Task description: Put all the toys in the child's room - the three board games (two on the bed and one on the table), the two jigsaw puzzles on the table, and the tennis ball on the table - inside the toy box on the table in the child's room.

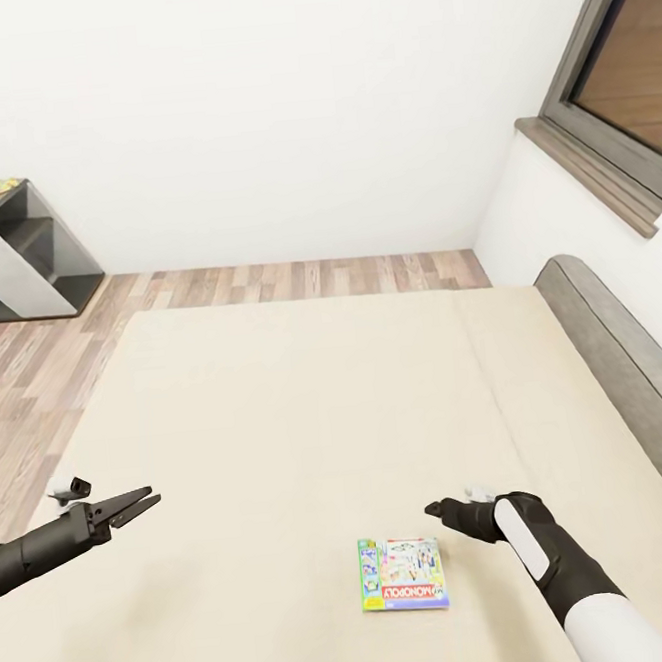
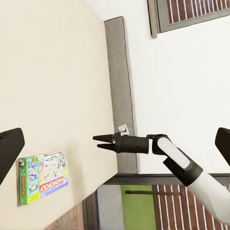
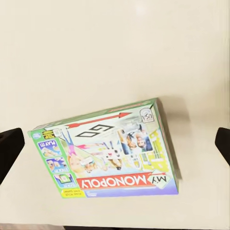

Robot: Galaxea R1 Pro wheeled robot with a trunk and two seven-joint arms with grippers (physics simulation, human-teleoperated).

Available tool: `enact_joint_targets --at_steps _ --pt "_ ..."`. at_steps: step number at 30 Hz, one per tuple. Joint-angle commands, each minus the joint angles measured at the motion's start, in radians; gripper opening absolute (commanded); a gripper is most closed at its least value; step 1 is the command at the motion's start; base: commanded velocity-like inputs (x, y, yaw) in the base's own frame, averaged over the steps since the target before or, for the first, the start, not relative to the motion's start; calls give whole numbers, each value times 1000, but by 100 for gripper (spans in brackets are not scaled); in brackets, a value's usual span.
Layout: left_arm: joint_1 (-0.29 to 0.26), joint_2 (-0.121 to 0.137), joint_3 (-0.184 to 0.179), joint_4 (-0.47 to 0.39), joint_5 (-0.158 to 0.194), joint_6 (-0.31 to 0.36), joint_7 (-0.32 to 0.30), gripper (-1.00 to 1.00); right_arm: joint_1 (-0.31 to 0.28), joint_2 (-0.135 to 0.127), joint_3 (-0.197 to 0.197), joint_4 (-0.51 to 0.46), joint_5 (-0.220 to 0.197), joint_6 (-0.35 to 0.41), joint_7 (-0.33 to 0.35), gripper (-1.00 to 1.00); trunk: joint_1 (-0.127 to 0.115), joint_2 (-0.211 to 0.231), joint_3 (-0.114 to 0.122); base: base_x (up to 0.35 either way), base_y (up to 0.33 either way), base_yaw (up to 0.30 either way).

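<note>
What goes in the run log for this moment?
stage: reaching | target: Monopoly box flat on bed | right tool above box | left tool open, empty

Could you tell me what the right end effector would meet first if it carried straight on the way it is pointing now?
Most likely the Monopoly board game, which sits centred in the right wrist view, flat on the bed. The right end effector hovers beside it in the head view, so the depth is uncertain.
</note>
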Motion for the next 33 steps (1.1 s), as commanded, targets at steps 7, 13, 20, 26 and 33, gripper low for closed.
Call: enact_joint_targets --at_steps 7,13,20,26,33 --pt "0 0 -1 0 2 10 -1 100 0 -7 -1 -1 -5 3 2 100 0 -2 -13 0 0 0" --pt "0 0 -1 0 3 9 -1 100 0 -8 -1 -1 -5 2 3 100 0 -2 -23 0 0 0" --pt "0 2 -3 -3 5 5 -3 100 0 -9 -1 -1 -5 2 3 100 0 -2 -34 0 0 0" --pt "6 4 -6 -69 7 8 -51 100 0 -9 -1 -1 -5 2 3 100 0 -2 -44 0 0 0" --pt "42 5 -4 -221 2 12 -213 100 0 -10 -1 -2 -5 3 5 100 0 -2 -56 0 0 0"
